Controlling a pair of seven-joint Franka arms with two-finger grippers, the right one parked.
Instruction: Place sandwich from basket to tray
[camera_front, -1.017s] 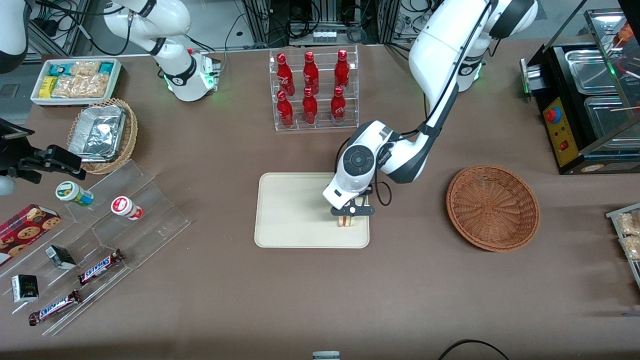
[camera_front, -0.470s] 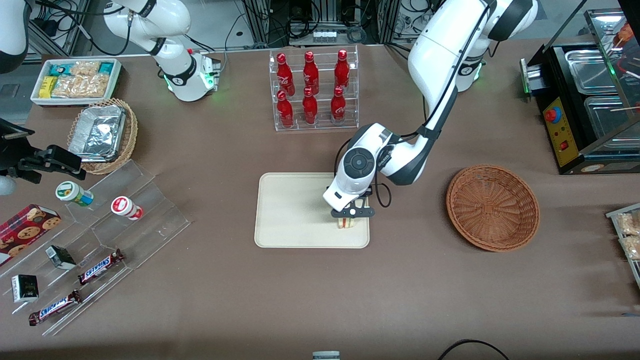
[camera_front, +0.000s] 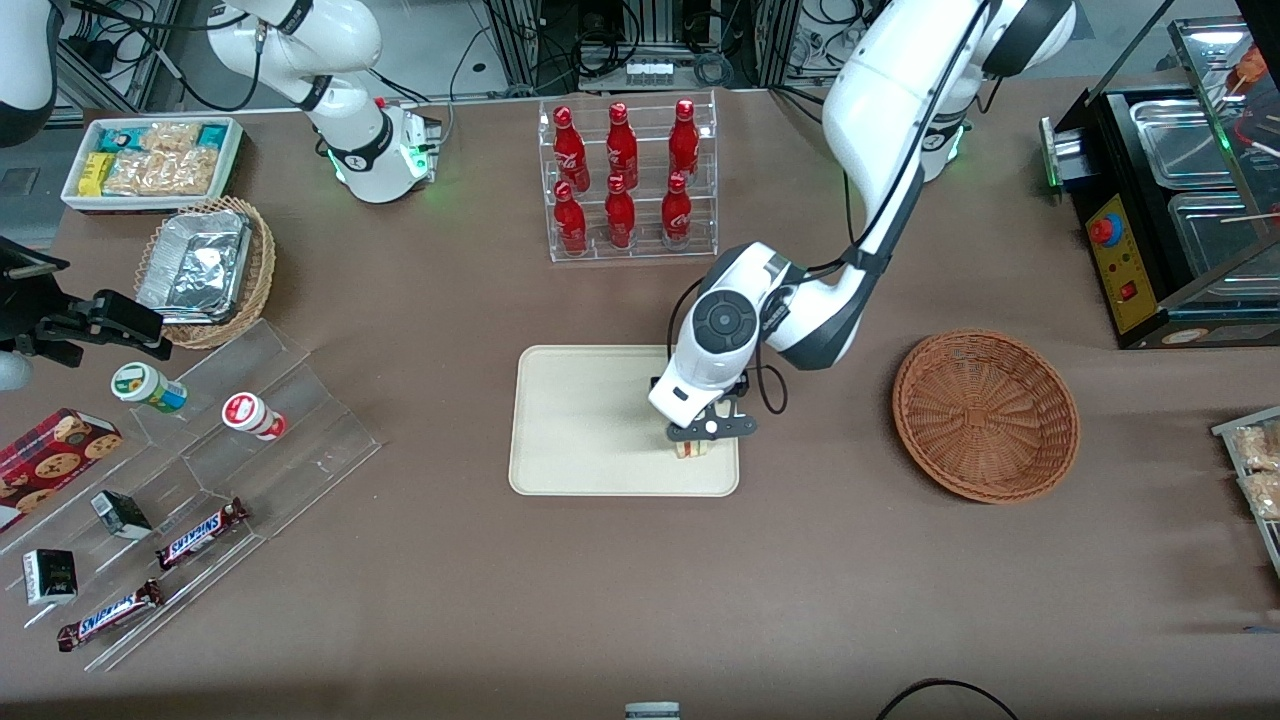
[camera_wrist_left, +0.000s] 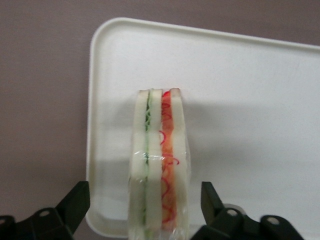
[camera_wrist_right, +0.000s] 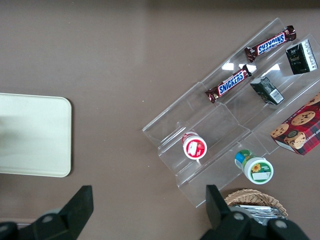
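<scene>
The sandwich stands on edge on the tray, close to the middle of the tray's edge that lies toward the working arm's end of the bench. Its green and red filling layers face up toward the wrist camera. The gripper hangs directly above it, fingers spread wide, one on each side of the sandwich and clear of the bread, so nothing is grasped. The basket sits on the bench well apart from the tray, toward the working arm's end, with nothing in it.
</scene>
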